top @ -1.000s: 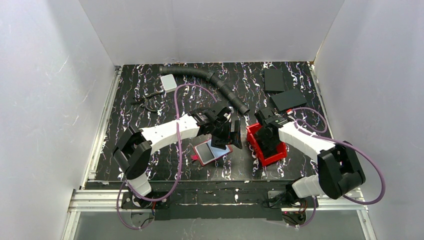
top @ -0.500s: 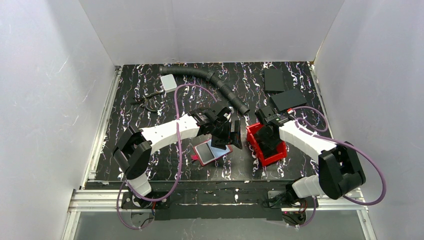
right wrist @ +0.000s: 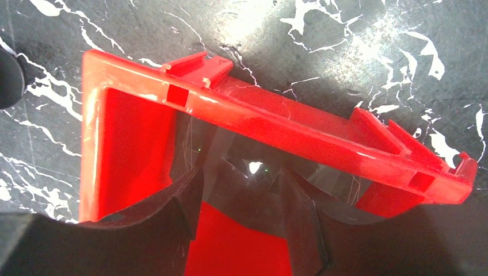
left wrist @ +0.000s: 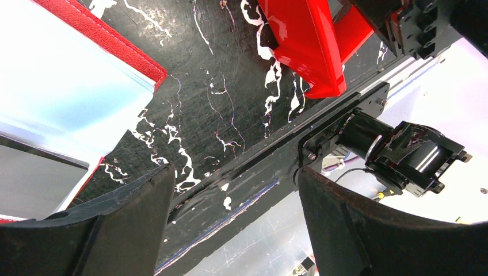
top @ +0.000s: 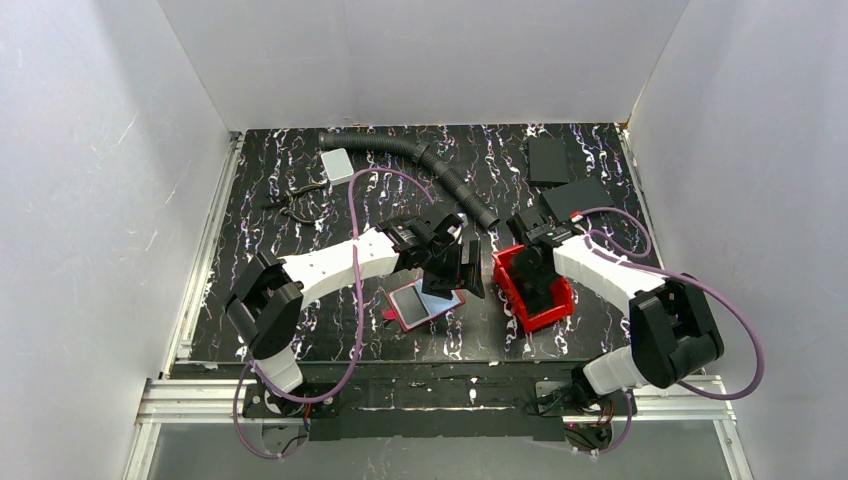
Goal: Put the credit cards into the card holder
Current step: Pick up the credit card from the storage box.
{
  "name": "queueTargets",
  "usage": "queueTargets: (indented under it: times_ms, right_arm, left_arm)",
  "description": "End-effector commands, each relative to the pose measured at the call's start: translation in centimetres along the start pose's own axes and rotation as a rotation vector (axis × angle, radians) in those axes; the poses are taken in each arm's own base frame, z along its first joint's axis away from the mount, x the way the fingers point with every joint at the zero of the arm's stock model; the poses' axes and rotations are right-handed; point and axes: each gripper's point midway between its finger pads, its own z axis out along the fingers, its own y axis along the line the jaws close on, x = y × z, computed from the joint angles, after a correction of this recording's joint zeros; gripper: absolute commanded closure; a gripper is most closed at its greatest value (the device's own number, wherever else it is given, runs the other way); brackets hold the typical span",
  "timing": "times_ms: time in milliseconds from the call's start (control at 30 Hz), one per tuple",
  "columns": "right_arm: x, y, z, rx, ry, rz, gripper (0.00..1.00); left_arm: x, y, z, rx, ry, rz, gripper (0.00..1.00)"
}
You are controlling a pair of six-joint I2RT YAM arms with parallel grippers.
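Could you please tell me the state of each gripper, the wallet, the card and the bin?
Left gripper: open, empty, above the wallet.
Right gripper: open, down inside the bin.
Wallet: flat on the table.
Card: lying partly over the wallet.
Bin: upright, open-topped.

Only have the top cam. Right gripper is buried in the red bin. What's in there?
Observer: Right wrist view shows the right gripper dipped inside the red bin. A glossy grey sheet, probably a card, leans on the far wall just beyond it. The jaws stand apart, not pinching it.
Operator: Left holding anything?
Observer: No. Left wrist view shows the left gripper open, with nothing between its jaws.
Operator: Is the card on the wallet tucked in?
Observer: The pale blue card lies on the open card holder. I can't tell if an edge sits in a pocket.
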Motion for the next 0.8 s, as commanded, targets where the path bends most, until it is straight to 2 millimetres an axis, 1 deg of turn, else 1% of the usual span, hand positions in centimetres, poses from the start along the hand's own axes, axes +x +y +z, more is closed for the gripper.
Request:
queueTargets:
  times_ms: [0,133,267,300,433,567,667,767]
  right_arm:
    - [-1.1,0.7,0.3,0.004,-0.044,0.018,0.41]
    - [-0.7,0.3,1.0,0.027,-0.039,0.009,0.39]
    - [0.0,-0.8,2.0,0.061,-0.031,0.000,0.31]
    - [0.2,-1.0,2.3,0.067,-0.028,-0.004,0.30]
    - [0.5,-1.2,2.8,0.079,-0.019,-0.007,0.30]
    - [0.5,-1.6,2.7,0.099,-0.017,-0.012,0.30]
    - [0.6,-0.9,2.8,0.061,-0.008,-0.029,0.29]
    - [0.5,0.9,3.0,-0.019,-0.004,-0.057,0.28]
  left_arm:
    - [0.2,-0.8,-1.6,0.038,-0.021,0.028,0.23]
    - [0.2,-0.7,-1.6,0.034,-0.020,0.027,0.23]
    - [0.3,-0.6,-1.5,0.032,-0.020,0.026,0.23]
    - [0.3,-0.6,-1.5,0.033,-0.018,0.024,0.23]
    - [0.4,-0.6,-1.6,0.033,-0.016,0.025,0.23]
    - [0.4,-0.6,-1.8,0.034,-0.020,0.027,0.23]
    - [0.4,-0.5,-1.8,0.032,-0.022,0.027,0.23]
    - [0.4,-0.6,-1.8,0.036,-0.019,0.026,0.23]
